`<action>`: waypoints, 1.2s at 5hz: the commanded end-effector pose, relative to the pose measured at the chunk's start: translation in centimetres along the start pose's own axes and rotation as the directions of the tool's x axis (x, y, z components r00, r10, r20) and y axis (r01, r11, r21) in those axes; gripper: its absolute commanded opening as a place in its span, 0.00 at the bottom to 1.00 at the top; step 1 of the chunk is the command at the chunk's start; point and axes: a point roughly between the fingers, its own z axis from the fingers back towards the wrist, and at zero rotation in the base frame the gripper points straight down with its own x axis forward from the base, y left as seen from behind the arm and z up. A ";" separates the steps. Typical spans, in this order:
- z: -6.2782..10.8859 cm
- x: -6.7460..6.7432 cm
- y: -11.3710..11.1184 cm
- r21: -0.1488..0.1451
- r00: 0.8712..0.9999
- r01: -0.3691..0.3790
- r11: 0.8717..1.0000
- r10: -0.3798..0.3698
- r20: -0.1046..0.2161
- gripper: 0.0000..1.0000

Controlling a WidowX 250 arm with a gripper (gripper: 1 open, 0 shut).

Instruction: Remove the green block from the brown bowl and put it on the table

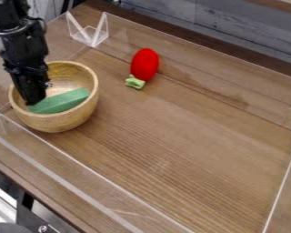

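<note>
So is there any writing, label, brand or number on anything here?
None can be read.
The bowl, green block, red object, gripper and table show no text at this picture size.

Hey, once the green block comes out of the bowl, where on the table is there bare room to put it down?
The widest bare patch of table runs from the brown bowl and the red object out to the right-hand and near clear walls. The far-left corner is crowded: the bowl, the green block and the gripper reaching into it.
</note>
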 end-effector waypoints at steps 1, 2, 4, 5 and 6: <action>1.3 0.4 1.2 0.022 0.998 -0.040 0.999 0.039 0.041 1.00; 1.3 0.3 1.5 0.009 0.997 -0.068 0.998 0.068 0.042 1.00; 1.3 1.3 0.7 0.008 0.999 -0.012 1.000 0.012 0.040 0.00; 1.2 1.6 0.2 -0.002 0.999 -0.022 1.000 0.022 0.040 1.00; 1.2 1.8 -0.3 -0.011 0.999 -0.033 0.999 0.034 0.040 1.00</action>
